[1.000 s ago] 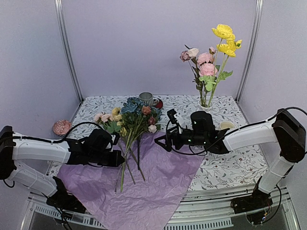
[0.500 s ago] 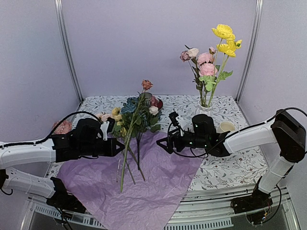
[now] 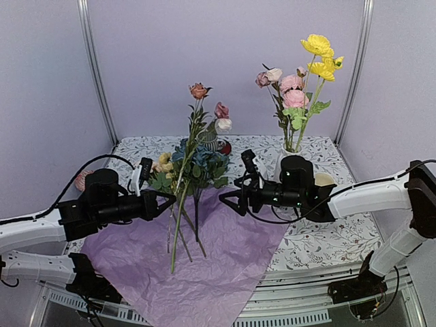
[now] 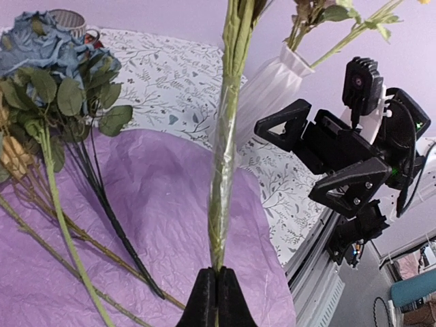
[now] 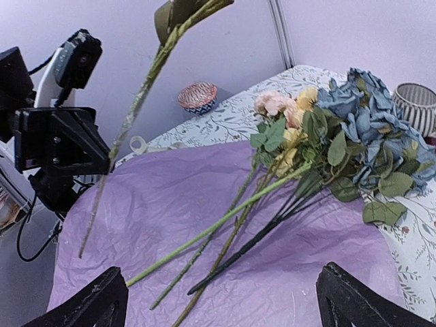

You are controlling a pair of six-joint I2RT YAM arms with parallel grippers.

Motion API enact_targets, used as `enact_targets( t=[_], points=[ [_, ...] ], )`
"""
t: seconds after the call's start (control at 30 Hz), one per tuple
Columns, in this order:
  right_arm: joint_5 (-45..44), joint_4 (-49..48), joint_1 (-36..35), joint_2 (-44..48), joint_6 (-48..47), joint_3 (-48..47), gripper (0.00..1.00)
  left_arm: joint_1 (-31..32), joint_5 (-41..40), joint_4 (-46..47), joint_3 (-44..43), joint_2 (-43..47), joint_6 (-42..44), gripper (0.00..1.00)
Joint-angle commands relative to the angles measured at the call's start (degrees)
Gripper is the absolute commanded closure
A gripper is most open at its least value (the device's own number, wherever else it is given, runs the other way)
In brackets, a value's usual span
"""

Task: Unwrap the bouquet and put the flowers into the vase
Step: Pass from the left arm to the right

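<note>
My left gripper [image 3: 169, 199] is shut on a long green flower stem [image 4: 225, 136] and holds it nearly upright above the pink-purple tissue paper [image 3: 225, 252]. Its rust and pink blooms [image 3: 199, 90] stand high over the table. In the left wrist view the fingertips [image 4: 216, 276] pinch the stem. The other flowers [image 3: 194, 163] lie on the paper, blue and cream heads towards the back. My right gripper [image 3: 228, 197] hangs open just right of the raised stem, with nothing between its fingers [image 5: 102, 300]. The white ribbed vase [image 3: 291, 151] at the back right holds pink and yellow flowers.
A striped grey cup [image 3: 208, 139] stands behind the lying flowers. A cream mug [image 3: 321, 179] sits beside the right arm, near the vase. A small patterned bowl [image 5: 197, 97] is at the table's left edge. The tissue paper overhangs the near edge.
My left gripper has risen and tilted up, lifting one stem out of the lying flowers until its blooms stand high. The right gripper has risen slightly, still open.
</note>
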State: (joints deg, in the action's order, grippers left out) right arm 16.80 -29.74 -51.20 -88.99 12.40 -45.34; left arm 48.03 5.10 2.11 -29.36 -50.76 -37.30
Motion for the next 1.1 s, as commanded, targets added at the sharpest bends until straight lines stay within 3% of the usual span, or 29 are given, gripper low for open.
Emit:
enact_targets(
  t=[0.0,0.33,0.53,0.73,1.07],
  points=[
    [-0.33,2.53,-2.44,3.55,0.38,-3.16,0.02,-0.39,4.01,10.54,2.32,1.76,2.77,1.00],
    [1.66,2.97,-3.04,7.88,5.43,-6.16,0.06,-0.35,9.65,20.86,4.13,2.33,3.82,1.00],
    [3.33,1.44,-4.09,7.61,7.05,-8.13,0.16,-0.26,12.19,26.08,5.51,2.19,3.48,1.00],
    [5.69,-0.78,-5.21,4.19,8.06,-12.97,0.35,0.05,13.80,29.84,6.56,1.98,3.35,1.00],
    [7.14,-3.04,-7.66,-2.80,8.52,-21.25,0.47,0.99,14.67,32.36,7.72,2.16,3.41,1.00]
  ],
)
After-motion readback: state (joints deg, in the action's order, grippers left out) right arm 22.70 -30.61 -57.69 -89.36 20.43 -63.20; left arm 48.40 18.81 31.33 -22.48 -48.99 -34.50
